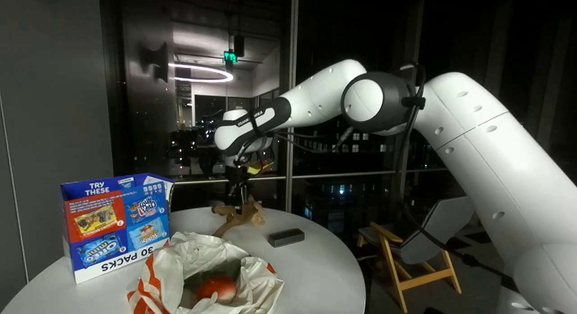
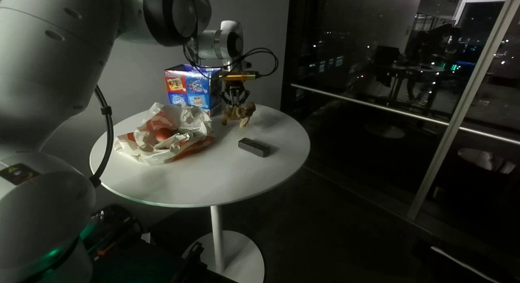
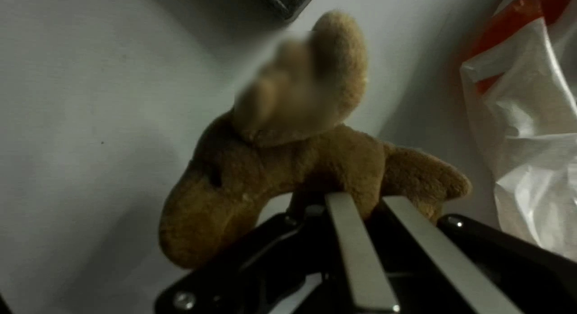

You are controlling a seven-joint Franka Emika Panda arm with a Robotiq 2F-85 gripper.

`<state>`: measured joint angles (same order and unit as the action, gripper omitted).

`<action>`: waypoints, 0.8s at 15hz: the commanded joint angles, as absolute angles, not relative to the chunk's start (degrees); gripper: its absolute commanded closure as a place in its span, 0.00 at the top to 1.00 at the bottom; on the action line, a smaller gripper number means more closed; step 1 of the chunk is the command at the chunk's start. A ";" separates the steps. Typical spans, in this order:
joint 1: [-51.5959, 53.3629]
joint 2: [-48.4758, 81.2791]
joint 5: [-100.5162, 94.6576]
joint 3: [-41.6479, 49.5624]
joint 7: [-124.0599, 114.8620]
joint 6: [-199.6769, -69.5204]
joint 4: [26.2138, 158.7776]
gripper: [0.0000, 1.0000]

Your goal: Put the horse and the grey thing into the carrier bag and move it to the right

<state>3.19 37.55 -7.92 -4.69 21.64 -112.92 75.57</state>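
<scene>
The black pincer (image 3: 366, 202) has its pale-padded fingers drawn nearly together across the trunk of the brown plush toy horse (image 3: 315, 156), only a slim gap left between them. The hold makes sense: the trunk is narrow and looks soft enough to squeeze. The head juts past one finger; a limb or tail juts past the other, toward the white crinkled plastic carrier bag with orange-red stripes (image 1: 194, 250). The horse is just beside the bag; it is clear of the round white surface (image 1: 324, 273).

The bag gapes upward, probably propped by its own creases and by the rounded red thing (image 1: 217, 288) inside it, so a drop from above should work. The dark grey oblong block (image 1: 286, 237) lies flat to the right of the bag in both exterior views, apart from it, handy for a second pick. The blue printed cardboard snack box (image 1: 117, 228) stands upright near the bag.

With neither item bagged yet, shifting the bag sensibly waits. Next seems to call for enough height that the horse's loose limbs do not snag the bag's rim.
</scene>
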 commanded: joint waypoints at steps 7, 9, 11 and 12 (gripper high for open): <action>2.99 12.06 -0.36 -11.89 40.80 -108.78 101.67 0.09; 3.82 12.05 2.64 -12.64 44.45 -106.02 103.38 0.09; 4.67 13.45 3.84 -13.10 47.75 -103.55 104.82 0.09; 5.30 14.45 2.90 -13.24 49.30 -102.90 105.62 0.09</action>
<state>4.41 13.76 2.01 -12.91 43.81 -104.86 102.90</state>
